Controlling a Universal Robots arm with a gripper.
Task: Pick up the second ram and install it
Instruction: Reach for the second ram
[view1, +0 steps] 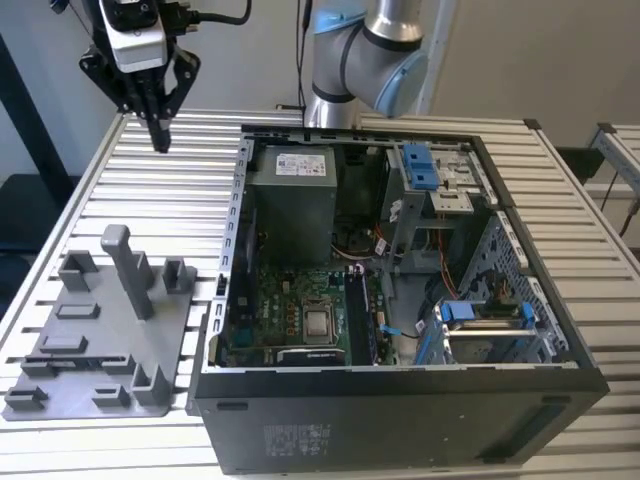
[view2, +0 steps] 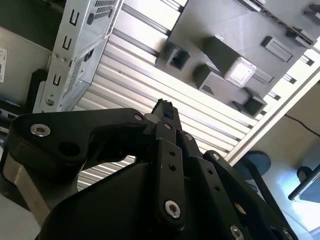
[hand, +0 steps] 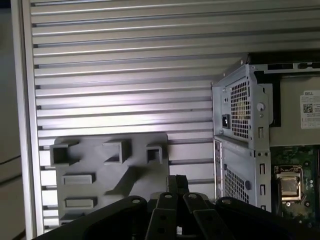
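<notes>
Gripper (view1: 158, 128) high over table (view1: 190, 170), fingers pressed together. Thin dark stub (view2: 163, 106) at tips may be second ram pinched endwise; cannot tell. Grey tray (view1: 100, 345) well below gripper, open case (view1: 400, 400) off to its side. Judged: ram light, stiff, thin, fragile; grip flat faces mid-length, avoid contact edge.

Ribbed bright metal table (view1: 190, 160), matt grey plastic tray (view1: 100, 365), matt black pincer (view1: 158, 140), smooth black-painted metal case (view1: 400, 430)
</notes>
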